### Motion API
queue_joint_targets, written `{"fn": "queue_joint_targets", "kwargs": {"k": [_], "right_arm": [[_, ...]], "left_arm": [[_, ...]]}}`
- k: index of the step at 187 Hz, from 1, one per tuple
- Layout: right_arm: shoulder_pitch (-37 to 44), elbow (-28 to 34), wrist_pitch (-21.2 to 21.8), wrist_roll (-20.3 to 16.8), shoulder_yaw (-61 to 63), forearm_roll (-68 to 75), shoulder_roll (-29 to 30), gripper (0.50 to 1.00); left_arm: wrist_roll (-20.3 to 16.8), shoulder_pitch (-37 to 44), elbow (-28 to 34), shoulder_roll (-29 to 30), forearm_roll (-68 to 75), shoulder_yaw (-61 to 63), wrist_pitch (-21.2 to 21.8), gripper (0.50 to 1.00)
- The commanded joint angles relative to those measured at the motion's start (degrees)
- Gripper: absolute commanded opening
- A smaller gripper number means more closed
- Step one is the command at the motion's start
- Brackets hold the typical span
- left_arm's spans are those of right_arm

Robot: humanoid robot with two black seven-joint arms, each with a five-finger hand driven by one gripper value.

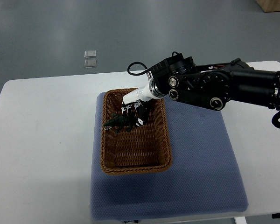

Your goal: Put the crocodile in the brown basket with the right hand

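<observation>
right arm (224, 86): nearest the lens by my judgement, raised above the work; it comes in from 3 o'clock and reaches toward the centre, with black housings ending in a white wrist sleeve.
table (42, 126): white with rounded corners, filling most of the view.
mat (200, 158): blue textured cloth over the table's middle, running down to 6 o'clock; the basket sits on its 9 o'clock side.
basket (135, 168): brown wicker, rectangular, with its long axis running 12 to 6.
right hand (136, 113): inside the basket's 12 o'clock half, fingers (141, 120) curled in narrow around the crocodile's 3 o'clock end; no other contact can be made out.
crocodile (115, 123): small dark green toy, already within the basket walls, stretching from the hand toward 9 o'clock and ending near that wall. i cannot tell whether it rests on the weave or hangs just above it.
handling: probably light and fairly stiff, moulded plastic or rubber, a little slick. the thick trunk is the safest place to hold. the legs and tail look thin and could catch in the wicker.
left hand: not in view.
</observation>
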Motion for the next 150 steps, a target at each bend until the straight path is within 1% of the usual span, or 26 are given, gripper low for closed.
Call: {"fn": "queue_joint_targets", "kwargs": {"k": [1, 23, 27, 30, 37, 39, 41, 48, 49, 50, 51, 52, 53, 54, 55, 56, 57, 58, 59, 60, 61, 74, 79, 85, 127, 150], "right_arm": [[-0.9, -0.4, -0.1, 0.0, 0.0, -0.2, 0.4, 0.519], [-1.6, -1.0, -0.1, 0.0, 0.0, -0.3, 1.1, 0.539], [-1.6, -1.0, -0.1, 0.0, 0.0, -0.3, 1.1, 0.552], [-1.6, -1.1, -0.1, 0.0, 0.0, -0.3, 1.1, 0.576], [-1.6, -1.1, -0.1, 0.0, 0.0, -0.3, 1.1, 0.611], [-1.7, -1.1, -0.1, 0.0, 0.0, -0.3, 1.0, 0.635], [-1.8, -1.1, -0.1, 0.0, 0.0, -0.3, 1.0, 0.649], [-1.8, -1.2, -0.1, 0.0, 0.0, -0.3, 1.0, 0.682], [-1.8, -1.2, -0.1, 0.0, 0.0, -0.3, 1.0, 0.699], [-1.8, -1.2, -0.1, 0.0, 0.0, -0.3, 1.0, 0.699], [-1.8, -1.2, -0.1, 0.0, 0.0, -0.3, 1.0, 0.717], [-1.8, -1.2, -0.1, 0.0, 0.0, -0.3, 1.0, 0.717], [-1.8, -1.2, -0.1, 0.0, 0.0, -0.3, 1.0, 0.737], [-1.8, -1.2, -0.1, 0.0, 0.0, -0.3, 1.0, 0.738], [-1.8, -1.2, -0.1, 0.0, 0.0, -0.3, 1.0, 0.758], [-1.8, -1.2, -0.1, 0.0, 0.0, -0.3, 1.0, 0.758], [-1.9, -1.3, -0.1, 0.0, 0.0, -0.3, 1.0, 0.778], [-1.9, -1.3, -0.1, 0.0, 0.0, -0.3, 1.0, 0.778], [-1.9, -1.2, -0.1, 0.0, 0.0, -0.3, 1.0, 0.795], [-1.9, -1.2, -0.1, 0.0, 0.0, -0.3, 1.0, 0.795], [-1.9, -1.3, -0.1, 0.0, 0.0, -0.3, 1.0, 0.807], [-2.2, -1.4, -0.1, 0.0, 0.0, -0.3, 1.0, 0.84], [-2.3, -1.4, 0.0, 0.0, 0.0, -0.3, 1.0, 0.868], [-2.4, -1.5, -0.1, 0.0, 0.0, -0.3, 1.0, 0.891], [-1.6, -1.5, 0.3, 0.1, 0.3, 0.5, -0.3, 0.907], [-0.5, -1.5, 0.6, 0.2, 7.1, 1.5, -2.7, 0.909]], "left_arm": [[0.0, 0.0, 0.0, 0.0, 0.0, 0.0, 0.0, 1.0], [0.0, 0.0, 0.0, 0.0, 0.0, 0.0, 0.0, 1.0], [0.0, 0.0, 0.0, 0.0, 0.0, 0.0, 0.0, 1.0], [0.0, 0.0, 0.0, 0.0, 0.0, -0.1, 0.0, 1.0], [0.0, 0.0, 0.0, 0.0, 0.0, -0.1, 0.0, 1.0], [0.0, 0.0, 0.0, 0.0, 0.0, -0.1, 0.0, 1.0], [0.0, 0.0, 0.0, 0.0, 0.0, -0.1, 0.0, 1.0], [0.0, 0.0, 0.0, 0.0, 0.0, 0.0, 0.0, 1.0], [0.0, 0.0, 0.0, 0.0, 0.0, -0.1, 0.0, 1.0], [0.0, 0.0, 0.0, 0.0, 0.0, -0.1, 0.0, 1.0], [0.0, 0.0, 0.0, 0.0, 0.0, -0.1, 0.0, 1.0], [0.0, 0.0, 0.0, 0.0, 0.0, -0.1, 0.0, 1.0], [0.0, 0.0, 0.0, 0.0, 0.0, -0.1, 0.0, 1.0], [0.0, 0.0, 0.0, 0.0, 0.0, -0.1, 0.0, 1.0], [0.0, 0.0, 0.0, 0.0, 0.0, 0.0, 0.0, 1.0], [0.0, 0.0, 0.0, 0.0, 0.0, 0.0, 0.0, 1.0], [0.0, 0.0, 0.0, 0.0, 0.0, 0.0, 0.0, 1.0], [0.0, 0.0, 0.0, 0.0, 0.0, 0.0, 0.0, 1.0], [0.0, 0.0, 0.0, 0.0, 0.0, -0.1, 0.0, 1.0], [0.0, 0.0, 0.0, 0.0, 0.0, -0.1, 0.0, 1.0], [0.0, 0.0, 0.0, 0.0, 0.0, 0.0, 0.0, 1.0], [0.0, 0.0, 0.0, 0.0, 0.0, 0.0, 0.0, 1.0], [0.0, 0.0, 0.0, 0.0, 0.0, 0.0, 0.0, 1.0], [0.0, 0.0, 0.0, 0.0, 0.0, 0.0, 0.0, 1.0], [0.0, 0.0, 0.0, 0.0, 0.0, 0.0, 0.0, 1.0], [0.0, 0.1, 0.1, 0.0, 0.0, 0.1, 0.0, 1.0]]}}
